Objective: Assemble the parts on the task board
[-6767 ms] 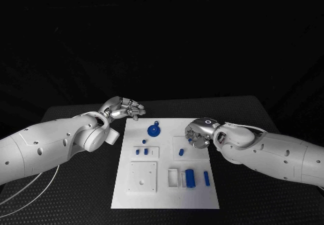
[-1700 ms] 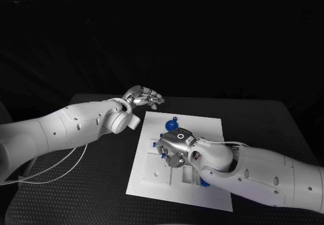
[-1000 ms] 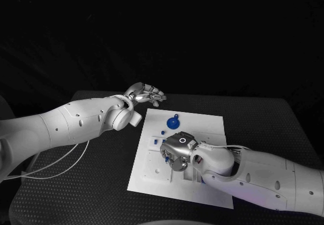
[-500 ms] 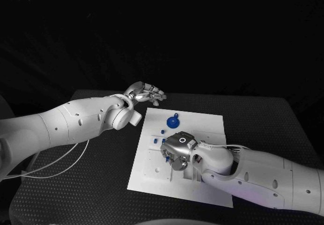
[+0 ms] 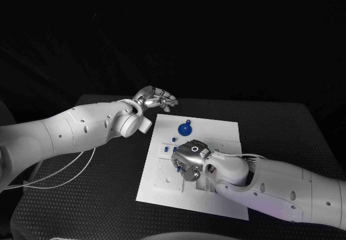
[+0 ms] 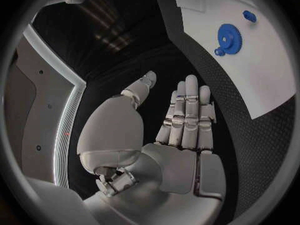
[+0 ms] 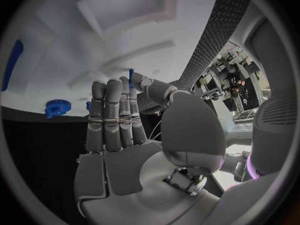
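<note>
Two hands are at work, and by my reading the assembly is in an early or middle stage. The right hand [image 5: 189,159] hangs low over the middle of the white board [image 5: 216,135]. In the right wrist view a small blue peg [image 7: 131,78] stands up between its thumb tip and fingertips, so I take it to be pinching that peg, though the contact itself is too small to confirm. The left hand [image 5: 155,98] is raised off the far left corner of the board, above the black table [image 5: 288,130], fingers extended close together with the thumb apart, holding nothing.

Counting what shows from the head camera: one blue gear [image 5: 185,130] lying loose on the far part of the board, and two or three small blue pieces [image 5: 166,148] just beside the right hand. Others may be hidden under the right arm; I cannot tell. The recessed pockets seen from the right wrist look unfilled, so most of the fitting seems left to do, the gear included.
</note>
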`<state>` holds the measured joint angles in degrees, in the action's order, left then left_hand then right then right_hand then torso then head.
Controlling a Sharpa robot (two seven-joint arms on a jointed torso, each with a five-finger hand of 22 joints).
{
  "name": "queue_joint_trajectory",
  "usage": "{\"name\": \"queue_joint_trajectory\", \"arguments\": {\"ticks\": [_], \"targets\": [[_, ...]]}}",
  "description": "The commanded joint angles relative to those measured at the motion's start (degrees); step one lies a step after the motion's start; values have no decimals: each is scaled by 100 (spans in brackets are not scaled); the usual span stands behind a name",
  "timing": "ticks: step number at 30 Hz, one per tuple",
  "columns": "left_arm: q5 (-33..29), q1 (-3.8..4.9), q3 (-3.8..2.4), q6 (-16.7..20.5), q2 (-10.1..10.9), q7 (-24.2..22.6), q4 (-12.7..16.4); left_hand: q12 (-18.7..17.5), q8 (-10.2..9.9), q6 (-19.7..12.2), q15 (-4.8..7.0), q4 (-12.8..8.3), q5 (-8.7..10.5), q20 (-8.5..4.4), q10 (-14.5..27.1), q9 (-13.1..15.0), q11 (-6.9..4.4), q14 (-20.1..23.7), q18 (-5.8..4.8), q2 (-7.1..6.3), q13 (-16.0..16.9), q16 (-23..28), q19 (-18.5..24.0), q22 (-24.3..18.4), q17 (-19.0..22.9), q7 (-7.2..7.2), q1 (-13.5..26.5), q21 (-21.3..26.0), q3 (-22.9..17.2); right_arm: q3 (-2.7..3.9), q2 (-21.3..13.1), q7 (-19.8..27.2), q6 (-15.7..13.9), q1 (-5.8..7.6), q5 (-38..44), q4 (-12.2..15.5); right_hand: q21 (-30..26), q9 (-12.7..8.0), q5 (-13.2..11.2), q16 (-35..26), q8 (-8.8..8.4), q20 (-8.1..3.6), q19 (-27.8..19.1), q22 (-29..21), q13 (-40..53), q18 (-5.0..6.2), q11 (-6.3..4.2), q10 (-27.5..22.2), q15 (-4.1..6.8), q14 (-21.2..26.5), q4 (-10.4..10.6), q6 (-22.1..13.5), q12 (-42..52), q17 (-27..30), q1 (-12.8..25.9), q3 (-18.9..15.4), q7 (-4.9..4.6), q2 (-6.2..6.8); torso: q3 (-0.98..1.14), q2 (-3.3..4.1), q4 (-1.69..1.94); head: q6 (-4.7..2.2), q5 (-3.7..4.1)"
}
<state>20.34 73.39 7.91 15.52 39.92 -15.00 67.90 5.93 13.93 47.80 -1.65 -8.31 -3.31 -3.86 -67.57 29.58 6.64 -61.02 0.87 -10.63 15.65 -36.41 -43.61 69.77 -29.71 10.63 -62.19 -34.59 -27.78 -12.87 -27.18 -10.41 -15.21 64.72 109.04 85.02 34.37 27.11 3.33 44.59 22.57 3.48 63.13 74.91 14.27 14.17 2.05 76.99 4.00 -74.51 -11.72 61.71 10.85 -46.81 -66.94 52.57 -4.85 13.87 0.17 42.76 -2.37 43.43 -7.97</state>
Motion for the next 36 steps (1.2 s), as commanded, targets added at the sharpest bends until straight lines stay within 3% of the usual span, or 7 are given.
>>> {"name": "queue_joint_trajectory", "arguments": {"ticks": [1,36], "targets": [[-37,8,-4,-72,-4,-54,18,-3,15,-33,-23,29,1,10,16,-9,-9,11,60,42,-9,36,11,8,-11,9,15,41,8,-15,0,21,98,-17,46,-9,35,11,26,19,35,-39,8,124,7,83,-11,46,23,-2,-39,51,-38,-10,-2,5,-8,-42,-1,-1,1,5,10],[-37,8,-4,-106,14,-25,9,-5,21,-46,-27,44,2,13,26,-12,-5,21,57,40,-14,53,21,18,-27,12,18,56,11,-47,-25,-30,-24,-36,-22,7,46,27,26,19,29,-41,3,123,27,83,-12,50,24,-2,-60,52,-50,-19,19,8,-7,-59,-2,-1,2,31,35]]}}
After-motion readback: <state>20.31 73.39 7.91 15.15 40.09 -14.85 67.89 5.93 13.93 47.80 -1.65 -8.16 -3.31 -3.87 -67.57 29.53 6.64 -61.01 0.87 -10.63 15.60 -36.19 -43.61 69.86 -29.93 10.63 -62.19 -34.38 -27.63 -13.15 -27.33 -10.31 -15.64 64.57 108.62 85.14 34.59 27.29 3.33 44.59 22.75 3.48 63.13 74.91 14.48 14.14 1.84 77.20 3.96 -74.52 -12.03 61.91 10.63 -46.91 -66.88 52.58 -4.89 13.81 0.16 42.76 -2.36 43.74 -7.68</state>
